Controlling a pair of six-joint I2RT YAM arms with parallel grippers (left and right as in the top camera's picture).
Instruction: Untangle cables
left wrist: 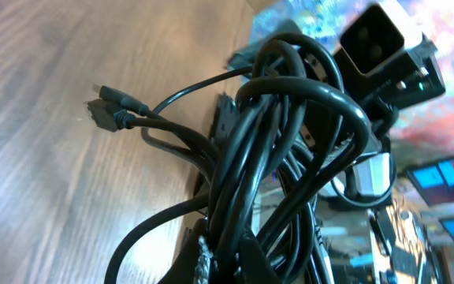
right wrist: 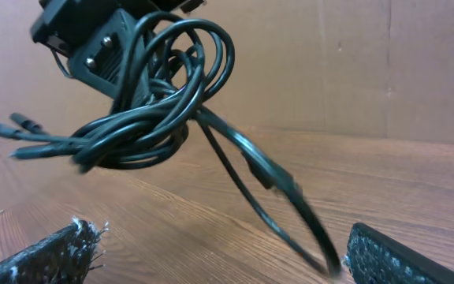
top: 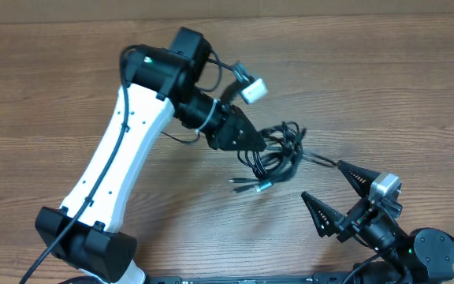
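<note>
From above, the left gripper (top: 247, 140) was clamped tight on one side of the cables (top: 280, 151), a black bunch of loops over the middle of the wooden table (top: 53, 95). Its fingertips were buried in the cords, so I could not see just where they bit. A few plug ends (top: 247, 184) stuck out toward the near edge, and one thin strand ran off toward the right gripper (top: 321, 180), which stood spread wide with the end of a cord loop between its fingers, just beside the bunch. From the left wrist, the cords filled most of the view, looped over and through one another so that no single one could be followed. The gripper's own fingers (left wrist: 199, 256) showed only as dark shapes at the bottom edge, cut off and half covered by the strands, and two small plugs pointed out over the wood on the left. What lay behind the tangle was blurred. From the right wrist, the bunch hung clear of the table under the left gripper, while one cord hung in a loop above the wood close to the right-hand pad (right wrist: 400, 260). Both pads were cut off by the bottom of the frame, well apart.
</note>
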